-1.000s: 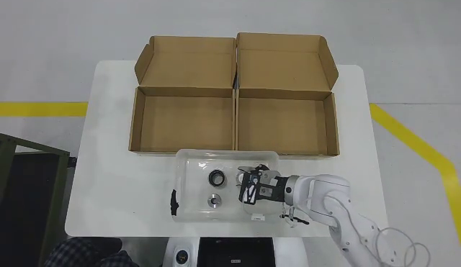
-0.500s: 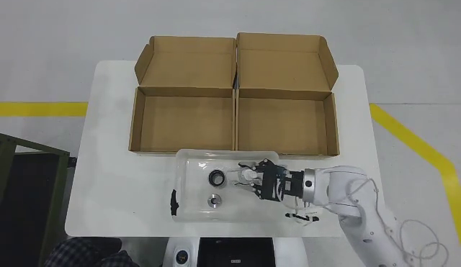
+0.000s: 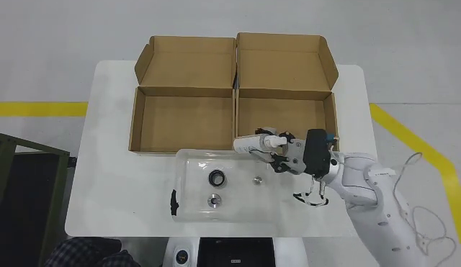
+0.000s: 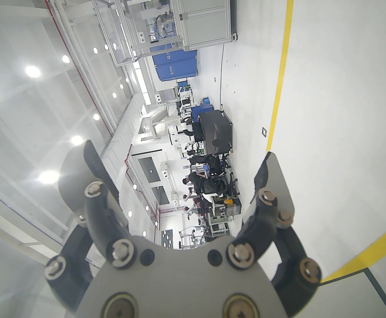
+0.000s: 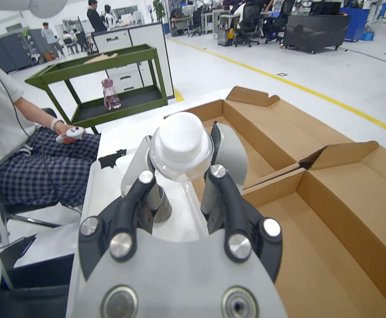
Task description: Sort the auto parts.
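The right gripper [image 3: 274, 147] was clamped on a white cylindrical part [image 3: 251, 143], held level above the far rim of the tray [image 3: 209, 152], beside the near wall of the right box [image 3: 288, 125]. A black ring [image 3: 216, 177] lay in the tray. The left gripper [image 4: 179, 160] had its jaws spread apart.

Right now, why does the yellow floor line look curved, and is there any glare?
Left wrist view: the wide lens bows the yellow floor line, and the ceiling lamps flare into white blobs. Top view: even light, and the yellow line runs straight. Right wrist view: no harsh glare on the bottle between the fingers.
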